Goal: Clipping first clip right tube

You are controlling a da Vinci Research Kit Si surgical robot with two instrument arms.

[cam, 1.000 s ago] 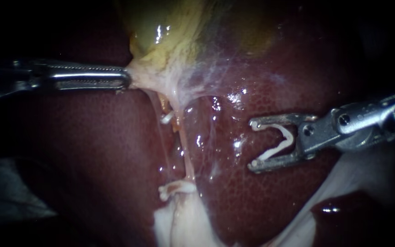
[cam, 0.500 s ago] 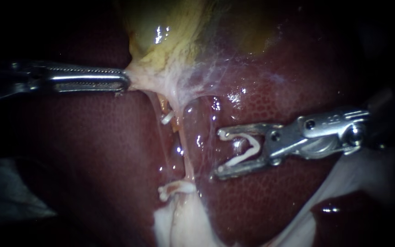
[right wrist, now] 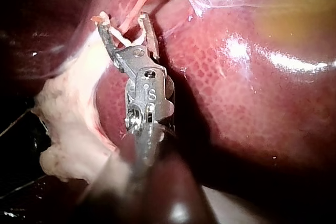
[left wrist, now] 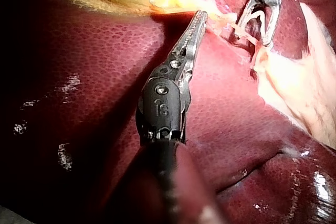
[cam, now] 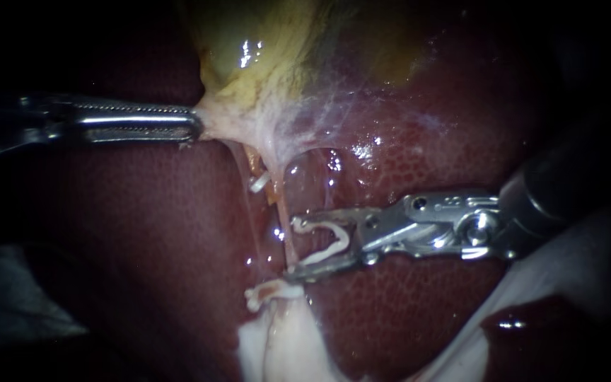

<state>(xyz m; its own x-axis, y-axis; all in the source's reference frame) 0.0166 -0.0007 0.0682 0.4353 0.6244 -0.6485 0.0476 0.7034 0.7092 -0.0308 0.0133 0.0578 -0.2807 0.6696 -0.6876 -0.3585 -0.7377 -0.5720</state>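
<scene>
The right tube [cam: 282, 205] is a thin pink strand running down from the gallbladder [cam: 249, 42] over the liver [cam: 426, 141]. My right instrument [cam: 296, 245] comes in from the right. Its jaws stand wide apart, holding an open white clip [cam: 334, 240] seated between them. The clip's tips reach the tube, and in the right wrist view the tube [right wrist: 128, 17] crosses the mouth of my right instrument [right wrist: 123, 24]. My left instrument [cam: 196, 126] is shut on pale tissue at the gallbladder's lower end and holds it taut, as the left wrist view shows [left wrist: 201, 19].
A thinner translucent left tube [cam: 243, 198] runs beside the right one, with a small white piece [cam: 258, 183] near its top. Pale fatty tissue [cam: 277, 339] lies where the tubes end. Dark liver surrounds everything.
My right instrument has moved left across the liver with the open clip, from well clear of the tube to its tips at the tube. The left instrument has not moved.
</scene>
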